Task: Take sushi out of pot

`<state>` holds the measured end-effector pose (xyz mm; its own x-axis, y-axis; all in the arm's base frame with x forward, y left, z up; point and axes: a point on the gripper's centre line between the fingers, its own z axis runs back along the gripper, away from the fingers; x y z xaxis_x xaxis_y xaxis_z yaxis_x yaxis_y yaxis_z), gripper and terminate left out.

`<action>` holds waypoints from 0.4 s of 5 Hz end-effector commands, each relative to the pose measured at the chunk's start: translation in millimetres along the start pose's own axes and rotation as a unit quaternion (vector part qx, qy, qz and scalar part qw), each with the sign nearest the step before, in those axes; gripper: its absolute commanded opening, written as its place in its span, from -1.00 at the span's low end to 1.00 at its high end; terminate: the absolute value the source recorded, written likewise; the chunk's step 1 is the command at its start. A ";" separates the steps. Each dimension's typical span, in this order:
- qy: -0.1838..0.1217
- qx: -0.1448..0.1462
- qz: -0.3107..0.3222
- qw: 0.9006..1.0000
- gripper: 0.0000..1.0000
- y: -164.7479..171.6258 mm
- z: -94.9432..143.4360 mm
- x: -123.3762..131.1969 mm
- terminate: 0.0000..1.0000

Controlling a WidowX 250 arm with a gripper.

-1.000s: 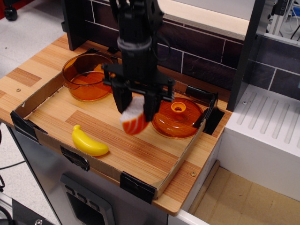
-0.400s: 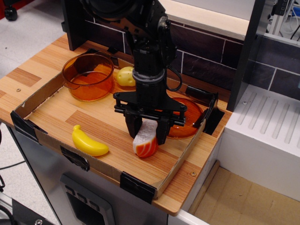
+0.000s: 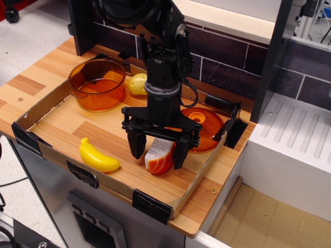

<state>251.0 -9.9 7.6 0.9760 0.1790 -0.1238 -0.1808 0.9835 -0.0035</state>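
Note:
The sushi, red-orange striped with a white rice side, rests on the wooden tray floor near the front. My gripper stands straight over it with its black fingers spread wide, one on each side of the sushi, not clamping it. The amber transparent pot stands at the back left of the tray, with nothing visible inside, well away from the gripper.
A yellow banana lies at the front left. A yellow potato sits beside the pot. The flat orange lid with a knob lies just behind the gripper. The cardboard tray rim edges the floor; a white rack stands right.
The gripper carried the sushi forward and down onto the tray floor, then opened its fingers and let it go.

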 end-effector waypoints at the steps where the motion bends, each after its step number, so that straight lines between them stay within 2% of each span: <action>1: -0.044 -0.067 0.017 0.997 1.00 6.4 61.4 22.1 -1.00; 2: -0.068 -0.075 0.006 0.995 1.00 9.6 85.8 18.9 -1.00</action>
<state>258.3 -1.2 75.9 0.9773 0.2067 -0.0455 -0.2112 0.9666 -0.1450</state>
